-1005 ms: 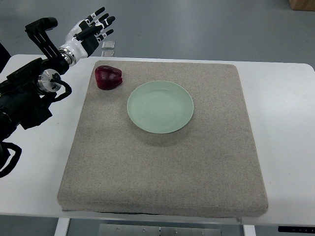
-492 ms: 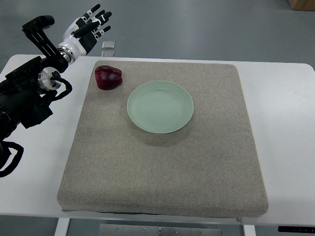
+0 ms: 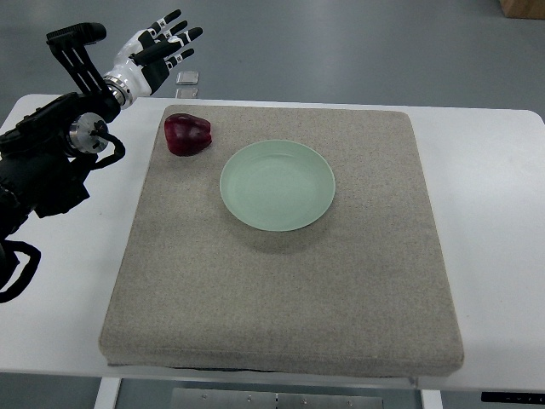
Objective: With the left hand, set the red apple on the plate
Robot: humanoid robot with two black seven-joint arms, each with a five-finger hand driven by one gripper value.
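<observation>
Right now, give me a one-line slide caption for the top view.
Left hand open above the table's far-left corner, red apple on the grey mat beside the empty green plate.

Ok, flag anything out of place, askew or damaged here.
Nothing stands out. The red apple sits intact on the mat, left of the empty plate. The left hand hovers open beyond the mat's far-left corner.

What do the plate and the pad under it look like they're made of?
The plate looks like glazed ceramic, possibly melamine: smooth pale green with a soft sheen and a raised rim. The pad looks like coarse woven fabric over a thick cushion: speckled beige-grey, matte, with rounded edges.
</observation>
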